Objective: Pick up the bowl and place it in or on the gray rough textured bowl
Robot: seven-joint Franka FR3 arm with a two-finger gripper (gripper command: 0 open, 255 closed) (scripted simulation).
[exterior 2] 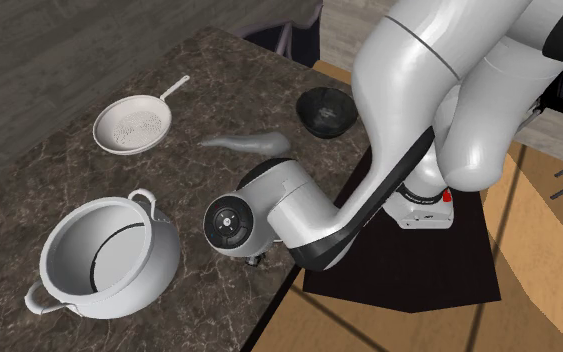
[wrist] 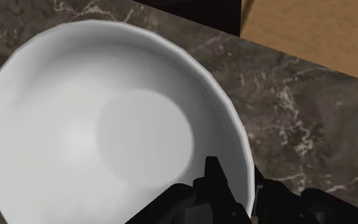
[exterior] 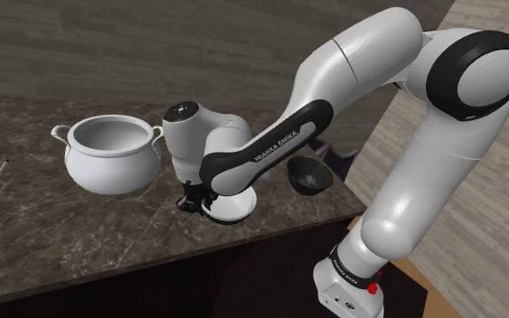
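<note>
2 fingers (wrist: 217,183) pinch the rim of the white bowl (wrist: 95,127), 1 inside, 1 outside, on the dark counter (wrist: 298,108).

White Franka arm (exterior: 361,72) in a folded reach. From the base at the shoulder view's lower right the lower links rise upright, the upper link slopes down toward that view's left, and the dark-banded forearm (exterior: 261,154) carries on down and left to the wrist (exterior: 193,135). The hand points straight down (its round flange (exterior 2: 227,222) faces the second exterior camera). The black gripper (wrist: 244,186) sits low, its fingers (wrist: 214,175) narrowly spaced and clasping the rim of the white bowl (wrist: 75,127), one inside, one outside.
</note>
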